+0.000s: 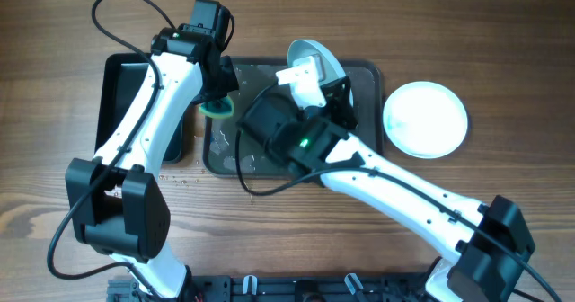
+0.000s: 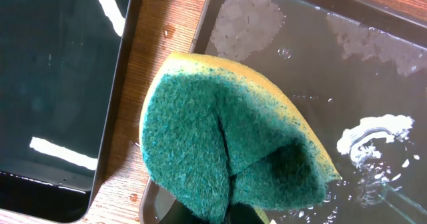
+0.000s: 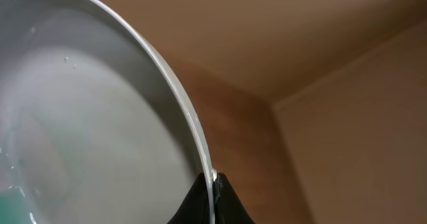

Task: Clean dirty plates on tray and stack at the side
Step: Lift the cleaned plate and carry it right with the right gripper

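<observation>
My right gripper (image 1: 313, 75) (image 3: 213, 181) is shut on the rim of a white plate (image 1: 316, 54) (image 3: 87, 111) and holds it tilted above the far edge of the dark wet tray (image 1: 367, 75) (image 2: 320, 71). A faint teal tint shows at the plate's lower left in the right wrist view. Over the tray's left edge, my left gripper (image 1: 216, 102) (image 2: 233, 215) is shut on a folded green and yellow sponge (image 1: 216, 110) (image 2: 227, 141). Another white plate (image 1: 425, 119) lies flat on the table to the right of the tray.
A black tub (image 1: 121, 95) (image 2: 53, 84) of water stands left of the tray, with a strip of wooden table (image 2: 153, 37) between them. Water blotches and foam (image 2: 370, 134) lie on the tray. My left arm crosses over the tub, and my right arm over the tray's near right corner.
</observation>
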`<move>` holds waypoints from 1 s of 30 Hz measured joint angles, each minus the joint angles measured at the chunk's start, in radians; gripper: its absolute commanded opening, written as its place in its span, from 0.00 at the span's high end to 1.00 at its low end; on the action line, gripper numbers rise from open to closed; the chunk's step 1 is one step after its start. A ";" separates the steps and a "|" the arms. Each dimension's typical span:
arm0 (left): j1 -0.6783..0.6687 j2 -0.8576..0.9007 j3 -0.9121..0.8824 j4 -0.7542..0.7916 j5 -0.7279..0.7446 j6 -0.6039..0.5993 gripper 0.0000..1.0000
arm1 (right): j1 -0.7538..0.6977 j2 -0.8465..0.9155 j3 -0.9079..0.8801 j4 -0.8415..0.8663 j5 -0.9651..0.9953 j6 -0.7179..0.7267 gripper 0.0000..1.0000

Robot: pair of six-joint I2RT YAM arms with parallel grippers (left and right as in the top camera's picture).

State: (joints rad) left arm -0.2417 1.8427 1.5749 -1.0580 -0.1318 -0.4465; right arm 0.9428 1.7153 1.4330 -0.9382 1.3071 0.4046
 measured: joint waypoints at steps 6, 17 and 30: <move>0.000 0.000 0.000 0.000 0.000 0.000 0.96 | 0.022 0.000 0.000 0.000 0.108 -0.011 0.96; 0.021 0.000 0.000 -0.013 0.000 0.000 0.96 | -0.098 -0.016 0.000 -0.043 -0.350 0.087 0.96; 0.021 0.000 0.000 -0.012 0.003 0.003 0.96 | -0.776 -0.033 0.000 -0.126 -1.251 0.034 0.96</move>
State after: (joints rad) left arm -0.2207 1.8427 1.5749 -1.0702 -0.1287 -0.4431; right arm 0.1669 1.6825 1.4326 -1.0641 0.0563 0.4389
